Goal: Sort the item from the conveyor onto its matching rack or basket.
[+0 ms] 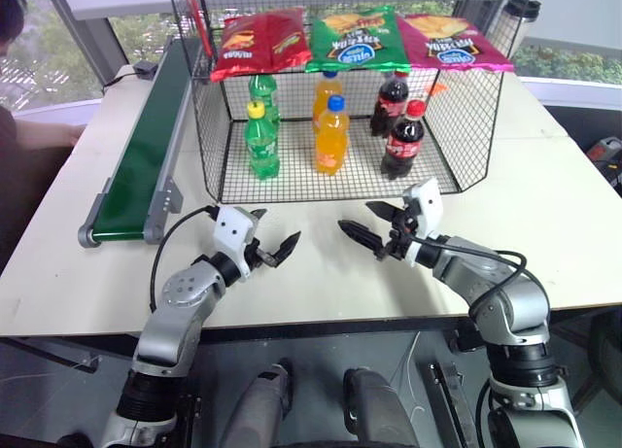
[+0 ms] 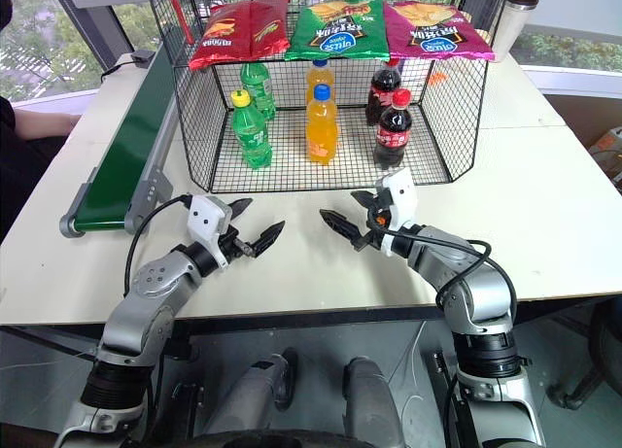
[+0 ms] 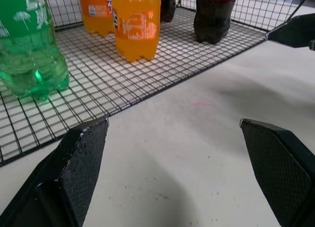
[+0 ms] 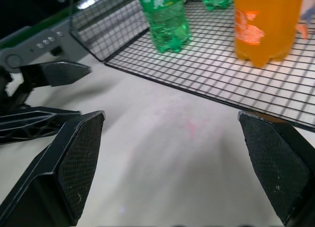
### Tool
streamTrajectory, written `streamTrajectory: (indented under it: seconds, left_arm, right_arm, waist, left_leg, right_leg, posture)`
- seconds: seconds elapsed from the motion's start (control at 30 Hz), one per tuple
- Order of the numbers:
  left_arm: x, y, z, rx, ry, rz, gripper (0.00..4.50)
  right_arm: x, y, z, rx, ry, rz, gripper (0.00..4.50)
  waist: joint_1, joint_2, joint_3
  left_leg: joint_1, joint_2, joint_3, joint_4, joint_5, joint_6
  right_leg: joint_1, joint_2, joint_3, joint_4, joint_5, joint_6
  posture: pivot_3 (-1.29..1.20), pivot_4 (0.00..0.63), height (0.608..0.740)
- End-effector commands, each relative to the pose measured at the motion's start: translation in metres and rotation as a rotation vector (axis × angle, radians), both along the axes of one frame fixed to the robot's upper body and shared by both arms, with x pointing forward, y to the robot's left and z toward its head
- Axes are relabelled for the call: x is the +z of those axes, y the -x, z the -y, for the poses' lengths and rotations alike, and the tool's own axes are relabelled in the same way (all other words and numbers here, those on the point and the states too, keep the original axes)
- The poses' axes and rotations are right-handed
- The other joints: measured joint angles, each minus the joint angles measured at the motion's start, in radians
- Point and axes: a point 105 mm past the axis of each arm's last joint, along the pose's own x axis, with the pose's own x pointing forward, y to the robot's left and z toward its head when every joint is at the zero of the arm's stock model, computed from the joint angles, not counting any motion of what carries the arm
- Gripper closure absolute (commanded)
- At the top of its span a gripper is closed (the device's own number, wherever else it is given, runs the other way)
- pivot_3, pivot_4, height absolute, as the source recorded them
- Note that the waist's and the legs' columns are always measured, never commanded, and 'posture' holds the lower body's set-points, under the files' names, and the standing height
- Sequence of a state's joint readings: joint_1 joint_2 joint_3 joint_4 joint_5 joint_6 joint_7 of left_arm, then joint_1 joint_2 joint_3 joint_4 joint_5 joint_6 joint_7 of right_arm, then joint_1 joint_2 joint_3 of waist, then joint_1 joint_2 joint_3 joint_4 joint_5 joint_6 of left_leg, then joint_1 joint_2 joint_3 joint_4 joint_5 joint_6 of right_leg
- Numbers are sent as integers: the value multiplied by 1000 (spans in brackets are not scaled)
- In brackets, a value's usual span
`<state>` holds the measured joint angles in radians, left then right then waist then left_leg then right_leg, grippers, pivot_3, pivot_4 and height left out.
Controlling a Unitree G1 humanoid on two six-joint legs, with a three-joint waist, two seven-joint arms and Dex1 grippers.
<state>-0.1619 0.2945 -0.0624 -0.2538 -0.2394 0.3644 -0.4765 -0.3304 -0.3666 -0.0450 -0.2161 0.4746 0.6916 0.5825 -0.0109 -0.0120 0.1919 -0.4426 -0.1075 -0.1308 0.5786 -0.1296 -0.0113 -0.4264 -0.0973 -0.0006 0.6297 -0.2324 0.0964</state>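
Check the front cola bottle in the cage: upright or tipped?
Upright. The front cola bottle stands on its base on the wire cage floor, red cap on top, beside the orange soda bottle.

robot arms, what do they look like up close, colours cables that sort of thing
Both arms are silver-grey metal with rounded joints. Each ends in a white block carrying a hand: the left hand and right hand each have two black pointed fingers with textured inner pads. Black cables loop along each forearm.

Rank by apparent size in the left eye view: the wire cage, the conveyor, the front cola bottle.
1. wire cage, largest by far.
2. conveyor, long but narrow.
3. front cola bottle, smallest.
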Motion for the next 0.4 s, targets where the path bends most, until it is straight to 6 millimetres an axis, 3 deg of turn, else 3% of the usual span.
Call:
streamTrajectory:
  seconds: [0.03,0.4]
  left_arm:
    - [8,0,-1,1,2,31,0]
    - [6,-1,0,-2,-5,31,0]
  right_arm:
    - [9,-4,0,-14,-1,50,16]
    - [2,-9,1,-39,22,52,16]
  waist:
    - [0,0,0]
    - [0,0,0]
  left_leg:
    - [0,0,0,0,0,0]
    - [0,0,0,0,0,0]
  right_leg:
    - [0,0,0,0,0,0]
    - [0,0,0,0,0,0]
  posture:
    - [0,150,738]
    - [0,150,738]
